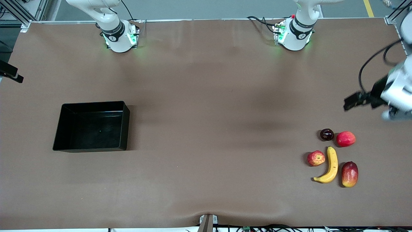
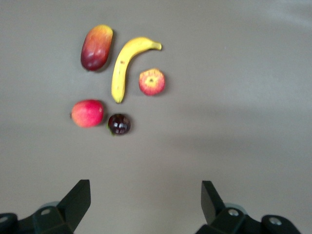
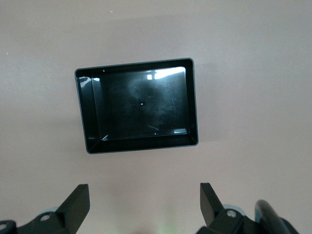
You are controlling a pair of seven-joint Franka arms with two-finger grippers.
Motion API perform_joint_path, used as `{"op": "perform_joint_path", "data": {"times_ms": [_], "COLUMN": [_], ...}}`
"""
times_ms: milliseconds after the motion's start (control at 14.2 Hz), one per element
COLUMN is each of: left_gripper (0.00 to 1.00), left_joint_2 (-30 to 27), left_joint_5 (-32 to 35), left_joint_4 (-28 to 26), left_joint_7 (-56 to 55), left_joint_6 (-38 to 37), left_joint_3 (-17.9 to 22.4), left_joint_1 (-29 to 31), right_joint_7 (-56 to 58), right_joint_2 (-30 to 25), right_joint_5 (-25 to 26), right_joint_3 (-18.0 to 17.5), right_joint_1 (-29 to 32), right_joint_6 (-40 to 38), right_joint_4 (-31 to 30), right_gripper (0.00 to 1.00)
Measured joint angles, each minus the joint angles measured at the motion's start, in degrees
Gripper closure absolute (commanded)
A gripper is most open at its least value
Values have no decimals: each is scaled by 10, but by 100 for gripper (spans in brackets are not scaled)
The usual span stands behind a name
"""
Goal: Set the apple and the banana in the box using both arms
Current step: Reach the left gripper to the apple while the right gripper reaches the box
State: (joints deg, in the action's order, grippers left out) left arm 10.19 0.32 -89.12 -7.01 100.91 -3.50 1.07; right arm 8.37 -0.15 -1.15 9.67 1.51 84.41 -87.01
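Note:
The apple [image 1: 316,158] [image 2: 152,82], red with yellow patches, lies beside the curved yellow banana [image 1: 330,166] [image 2: 124,66] at the left arm's end of the table. The black box [image 1: 126,125] [image 3: 192,102] stands empty at the right arm's end. My left gripper [image 1: 352,101] [image 2: 146,187] hangs open over bare table close to the fruit, with nothing between its fingers. My right gripper [image 3: 145,190] just juts into the front view at the left edge. In the right wrist view it is open and empty, high up, looking down on the box.
Around the banana lie a red-and-yellow mango-like fruit [image 1: 350,174] [image 2: 96,47], a smooth pinkish-red fruit [image 1: 346,139] [image 2: 87,113] and a small dark plum [image 1: 327,134] [image 2: 119,124]. My right gripper's dark fingers jut in at the table's edge at the right arm's end.

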Motion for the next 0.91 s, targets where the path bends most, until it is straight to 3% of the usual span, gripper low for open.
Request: {"op": "perform_joint_path", "data": {"times_ms": [562, 913], "left_gripper": [0, 0], "left_joint_2": [217, 295], "left_joint_5": [0, 0], "left_joint_4": [0, 5], "left_joint_7": [-1, -1], "left_joint_6": [270, 347], "left_joint_3": [0, 4], "left_joint_1": [2, 4], "right_joint_7": [2, 31], "right_joint_2": [39, 95], "right_joint_5": [32, 30], "right_joint_3": [-3, -1], "right_joint_1": [2, 34], "right_joint_6": [26, 70], "right_joint_4": [-7, -11], "right_gripper": [0, 0]}}
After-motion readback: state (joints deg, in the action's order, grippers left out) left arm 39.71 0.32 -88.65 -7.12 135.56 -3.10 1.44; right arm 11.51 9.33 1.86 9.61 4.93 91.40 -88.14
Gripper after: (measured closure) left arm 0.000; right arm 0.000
